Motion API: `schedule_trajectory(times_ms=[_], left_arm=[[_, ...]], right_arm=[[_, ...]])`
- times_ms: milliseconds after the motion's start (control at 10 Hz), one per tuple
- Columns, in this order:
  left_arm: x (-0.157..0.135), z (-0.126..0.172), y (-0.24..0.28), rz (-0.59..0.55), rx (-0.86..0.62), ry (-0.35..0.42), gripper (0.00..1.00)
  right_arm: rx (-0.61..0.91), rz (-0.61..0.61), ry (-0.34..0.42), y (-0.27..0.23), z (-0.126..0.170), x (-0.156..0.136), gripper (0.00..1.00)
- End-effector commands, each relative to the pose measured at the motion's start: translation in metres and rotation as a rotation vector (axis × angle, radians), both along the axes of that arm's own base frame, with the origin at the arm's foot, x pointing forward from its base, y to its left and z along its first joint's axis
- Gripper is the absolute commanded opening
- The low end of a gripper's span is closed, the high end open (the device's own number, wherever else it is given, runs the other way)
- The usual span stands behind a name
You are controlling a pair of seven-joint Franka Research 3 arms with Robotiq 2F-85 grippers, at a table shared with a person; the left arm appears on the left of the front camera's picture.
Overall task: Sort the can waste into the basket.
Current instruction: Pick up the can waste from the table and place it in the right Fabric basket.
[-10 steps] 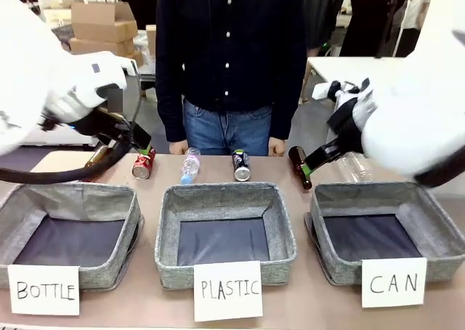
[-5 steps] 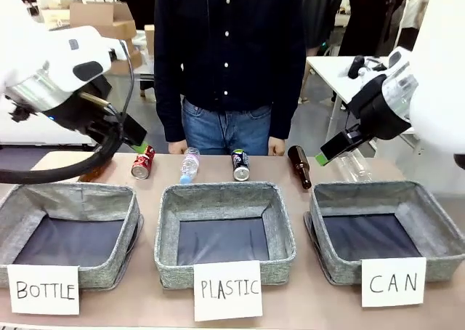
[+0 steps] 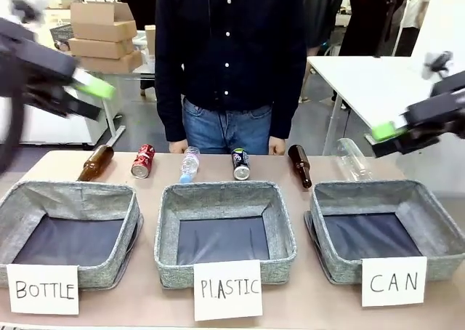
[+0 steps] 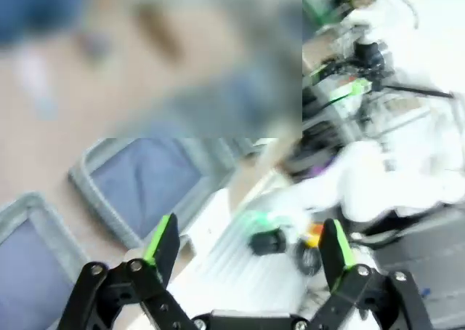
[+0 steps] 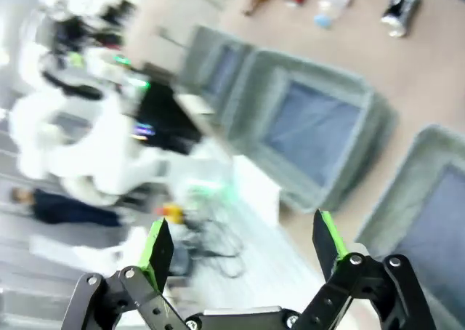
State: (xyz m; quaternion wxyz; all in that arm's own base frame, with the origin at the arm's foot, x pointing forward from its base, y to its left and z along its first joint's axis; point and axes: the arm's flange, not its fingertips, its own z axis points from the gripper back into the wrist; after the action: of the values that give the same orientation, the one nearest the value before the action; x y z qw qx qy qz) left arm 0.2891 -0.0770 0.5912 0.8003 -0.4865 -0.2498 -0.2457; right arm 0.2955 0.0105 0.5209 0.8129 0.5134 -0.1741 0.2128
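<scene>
Left hand (image 4: 248, 232): jaws wide, holding nothing, raised over the left end of the surface (image 3: 305, 304).
Right hand (image 5: 241, 232): jaws wide, holding nothing, raised at the right.
Red can (image 3: 143, 161): lying at the far edge, between brown bottle (image 3: 95, 162) and clear bottle (image 3: 189, 164).
Dark can (image 3: 240, 164): lying behind the middle basket.
Basket (image 3: 436, 221): rightmost, sign (image 3: 394, 281) reads "CAN", dark floor showing.

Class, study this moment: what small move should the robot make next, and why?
Probably lower the right pincer toward the black-and-silver can. The pincer is open, empty and raised near the CAN basket, whose floor is bare; this can lies nearer that basket than the red can.
</scene>
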Motion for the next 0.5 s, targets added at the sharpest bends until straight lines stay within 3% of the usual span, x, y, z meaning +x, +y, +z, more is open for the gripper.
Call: schedule_trajectory(times_ms=[0, 200, 300, 400], left_arm=[[-0.022, -0.046, 0.027, 0.047, -0.347, 0.151, 1.0], [-0.013, -0.057, 0.023, 0.101, -0.384, 0.175, 1.0], [-0.002, -0.058, 0.019, 0.187, -0.309, 0.259, 1.0], [0.015, -0.005, 0.056, 0.055, -0.396, 0.153, 1.0]], right_arm=[[0.476, -0.155, 0.346, -0.041, -0.018, 0.005, 1.0], [0.486, -0.252, 0.336, -0.051, -0.019, 0.001, 1.0], [0.451, -0.315, 0.304, -0.053, -0.018, -0.003, 1.0], [0.415, -0.123, 0.255, -0.067, -0.018, 0.0, 1.0]])
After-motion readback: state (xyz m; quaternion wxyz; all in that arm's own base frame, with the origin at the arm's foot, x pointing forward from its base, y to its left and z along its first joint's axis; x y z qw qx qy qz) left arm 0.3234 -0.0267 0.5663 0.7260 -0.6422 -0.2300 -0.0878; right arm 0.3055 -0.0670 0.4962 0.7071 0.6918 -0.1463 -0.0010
